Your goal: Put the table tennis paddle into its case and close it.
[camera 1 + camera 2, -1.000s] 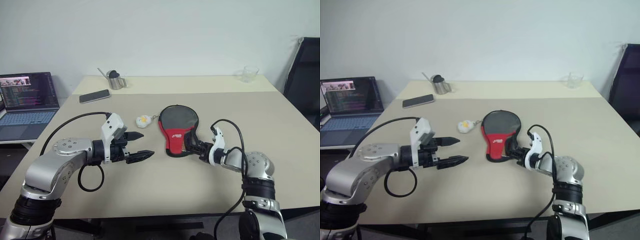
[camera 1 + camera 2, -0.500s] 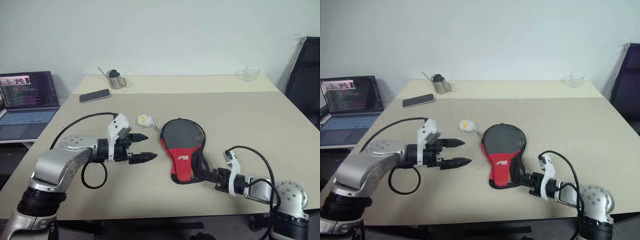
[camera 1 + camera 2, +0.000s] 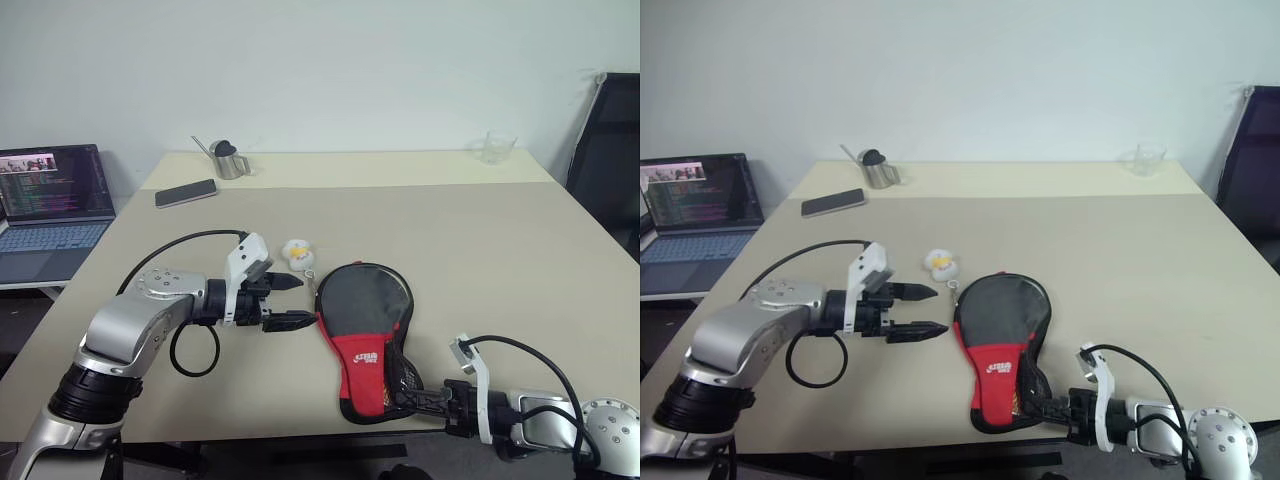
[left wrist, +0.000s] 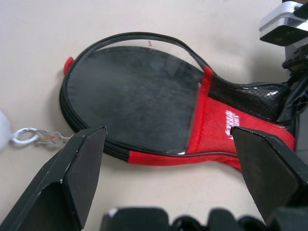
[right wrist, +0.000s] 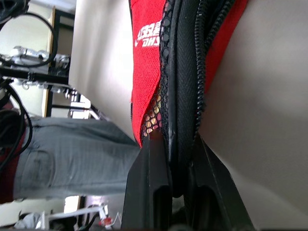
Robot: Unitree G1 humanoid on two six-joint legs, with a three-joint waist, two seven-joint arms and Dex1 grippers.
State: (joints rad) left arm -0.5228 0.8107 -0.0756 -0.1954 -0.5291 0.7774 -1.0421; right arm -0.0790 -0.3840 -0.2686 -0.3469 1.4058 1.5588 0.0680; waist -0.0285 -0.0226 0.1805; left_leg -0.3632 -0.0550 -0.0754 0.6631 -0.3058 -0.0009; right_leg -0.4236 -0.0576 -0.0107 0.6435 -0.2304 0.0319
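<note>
Since a second ago the case [image 3: 366,330] has been dragged toward the near table edge — the right gripper [image 3: 415,403] pulled back with it, clamped on the narrow handle end, and that end now sits just at the front rim of the table [image 3: 480,240]. Left gripper [image 3: 292,301] has barely shifted; its two black fingers are spread wide, hovering just beside the case's round end, not touching it.

Case lies flat, grey-black round part pointing away from the robot, red lower part with white logo toward it, black mesh pocket on the right flank. In the left wrist view the zip rim [image 4: 144,38] stands lifted off the round end as a loop. Paddle itself — cannot make it out separately from the case in any view.

Right wrist view: fingers [image 5: 153,187] pressed together on the black zip edge of the case, red fabric and mesh running up from the pinch.

White-yellow charm [image 3: 296,252] sits on the table just beyond the case, joined to it by a small chain [image 4: 36,138], near the left fingertips.

Further out: dark smartphone [image 3: 186,193] and a small metal jug [image 3: 229,159] at far left of the table, clear glass [image 3: 498,147] far right, open laptop [image 3: 50,200] off the left side, black chair [image 3: 608,160] at right.
</note>
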